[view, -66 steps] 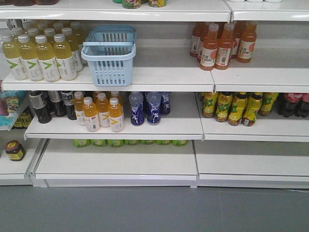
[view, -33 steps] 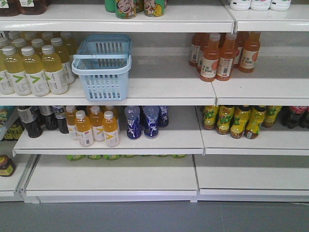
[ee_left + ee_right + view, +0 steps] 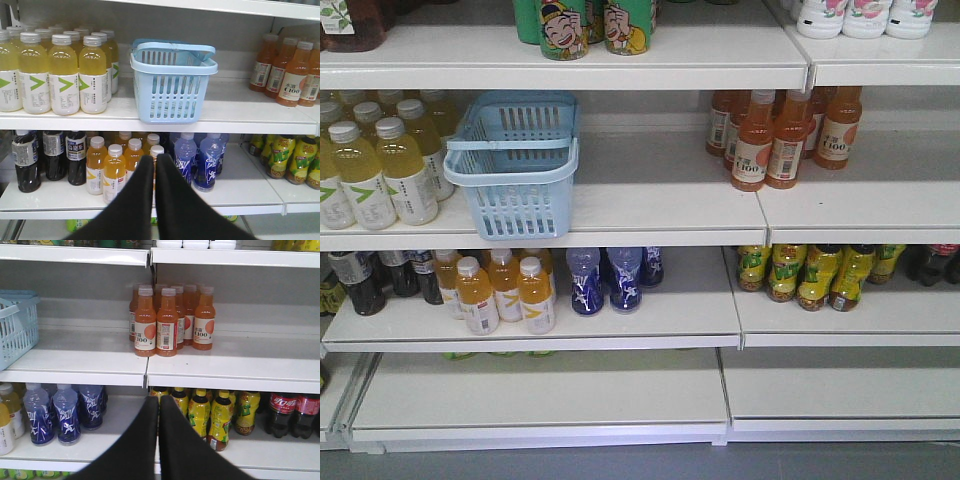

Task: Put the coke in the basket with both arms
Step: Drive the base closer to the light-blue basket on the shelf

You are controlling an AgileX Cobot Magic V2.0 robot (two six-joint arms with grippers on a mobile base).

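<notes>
Two coke bottles with red wraps stand at the right end of the lower shelf, beside the yellow drink bottles; in the front view only their dark bodies show under the shelf edge. The light blue basket sits empty on the middle shelf, also seen in the left wrist view and at the left edge of the right wrist view. My left gripper is shut and empty, in front of the orange-yellow bottles. My right gripper is shut and empty, well left of the coke.
Pale yellow bottles stand left of the basket, orange juice bottles to its right. On the lower shelf stand dark bottles, blue bottles and yellow-green bottles. Cans stand on the top shelf.
In the front view the shelves have slid downward and grown larger, and the basket has drifted left. More of the top shelf cans shows now.
</notes>
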